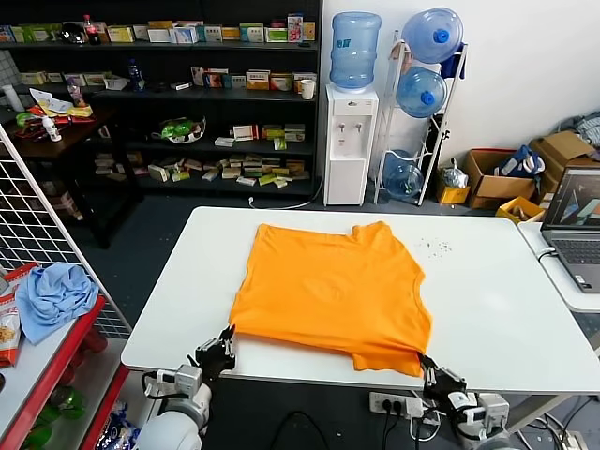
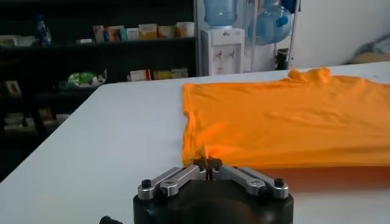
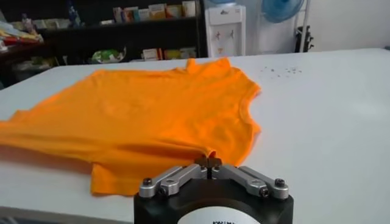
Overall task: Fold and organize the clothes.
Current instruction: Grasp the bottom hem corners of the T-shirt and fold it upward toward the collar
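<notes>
Orange T-shirt (image 1: pixel 330 292) spread flat near the front edge of the white table (image 1: pixel 497 309), collar toward the right, its near side by that edge. Left hand (image 1: pixel 223 349) clenched on the near left hem corner, right hand (image 1: pixel 430 370) clenched on the near right corner; how much fabric each pinch holds is, apparently, slight. To fold well, both corners should rise together, level, and travel toward the far side without slack.

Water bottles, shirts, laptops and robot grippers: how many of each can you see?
Blue water bottles: 4, one on the dispenser, three on the rack
Orange T-shirt: 1
Laptop: 1
Grippers: 2, left gripper and right gripper, each shut on the T-shirt's near edge
Total: 8
</notes>
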Motion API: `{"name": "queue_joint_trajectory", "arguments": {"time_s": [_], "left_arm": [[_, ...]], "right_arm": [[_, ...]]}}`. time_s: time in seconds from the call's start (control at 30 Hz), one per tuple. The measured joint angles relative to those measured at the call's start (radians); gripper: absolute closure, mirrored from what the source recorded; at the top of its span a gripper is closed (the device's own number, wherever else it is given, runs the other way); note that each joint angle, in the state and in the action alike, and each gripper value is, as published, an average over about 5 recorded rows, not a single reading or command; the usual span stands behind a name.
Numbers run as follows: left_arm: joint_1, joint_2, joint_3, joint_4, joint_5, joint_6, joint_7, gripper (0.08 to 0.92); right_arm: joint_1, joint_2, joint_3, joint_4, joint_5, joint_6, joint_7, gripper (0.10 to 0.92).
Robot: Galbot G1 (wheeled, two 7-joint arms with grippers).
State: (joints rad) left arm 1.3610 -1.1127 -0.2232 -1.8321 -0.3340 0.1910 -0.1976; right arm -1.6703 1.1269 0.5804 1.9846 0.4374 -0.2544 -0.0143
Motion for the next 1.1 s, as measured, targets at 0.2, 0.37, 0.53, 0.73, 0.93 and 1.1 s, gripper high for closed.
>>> {"name": "queue_joint_trajectory", "arguments": {"time_s": [0.2,0.37,0.53,0.73,0.93,1.1], "left_arm": [[0.031,0.010,0.002,-0.039,0.010,-0.021,0.002,0.895],[0.012,-0.003,0.017,-0.032,0.029,-0.056,0.010,0.895],[-0.042,-0.032,0.039,0.017,0.048,-0.091,0.015,0.895],[-0.132,-0.065,0.073,0.107,0.052,-0.108,0.017,0.895],[-0.229,-0.079,0.109,0.197,0.050,-0.114,0.018,0.895],[-0.300,-0.085,0.137,0.263,0.050,-0.117,0.021,0.895]], "right_arm": [[-0.010,-0.024,0.006,0.011,-0.057,0.049,-0.003,0.901],[0.036,-0.044,-0.004,-0.033,-0.103,0.112,-0.010,0.901],[0.122,-0.067,-0.025,-0.112,-0.130,0.166,-0.018,0.901],[0.249,-0.093,-0.067,-0.224,-0.143,0.193,-0.027,0.901],[0.374,-0.101,-0.121,-0.334,-0.144,0.200,-0.034,0.901],[0.462,-0.100,-0.164,-0.410,-0.126,0.189,-0.035,0.901]]}}
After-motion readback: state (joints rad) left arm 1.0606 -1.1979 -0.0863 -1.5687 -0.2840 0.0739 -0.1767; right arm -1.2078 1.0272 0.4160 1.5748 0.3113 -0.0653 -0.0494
